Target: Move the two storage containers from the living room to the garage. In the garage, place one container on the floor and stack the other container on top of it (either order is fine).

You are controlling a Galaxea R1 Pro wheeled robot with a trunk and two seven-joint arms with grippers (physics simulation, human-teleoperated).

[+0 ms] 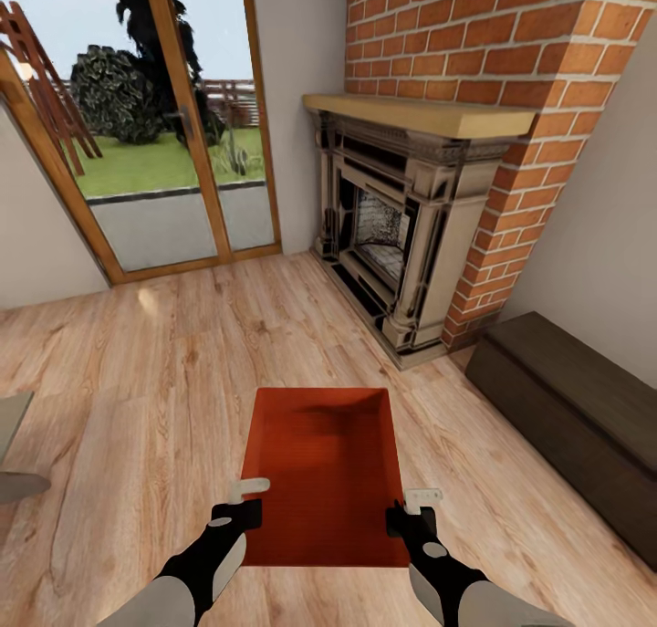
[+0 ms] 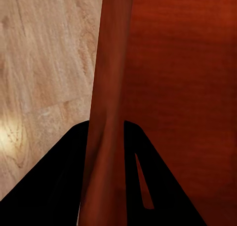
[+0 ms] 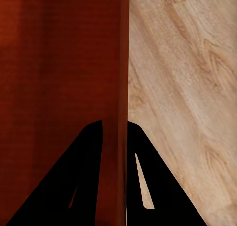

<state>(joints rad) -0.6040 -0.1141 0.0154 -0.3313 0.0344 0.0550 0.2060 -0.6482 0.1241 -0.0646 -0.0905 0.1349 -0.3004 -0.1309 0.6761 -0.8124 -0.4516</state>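
Observation:
One red-orange storage container (image 1: 324, 463) hangs lidless between my two arms above the living room's light wood plank floor (image 1: 137, 381). My left gripper (image 1: 246, 501) is shut on its left wall (image 2: 108, 78), which runs between the dark fingers (image 2: 54, 176). On the opposite side, my right gripper (image 1: 415, 510) is shut on the right wall (image 3: 120, 78), pinched between its fingers (image 3: 148, 167). The container's inside is empty. The second container, the garage and its concrete floor are out of view.
A brick-and-dark fireplace (image 1: 392, 235) stands ahead to the right, with a low dark bench (image 1: 575, 417) along the right wall. Glazed wooden doors (image 1: 164, 125) are ahead on the left. A grey furniture edge (image 1: 14, 454) juts in at far left.

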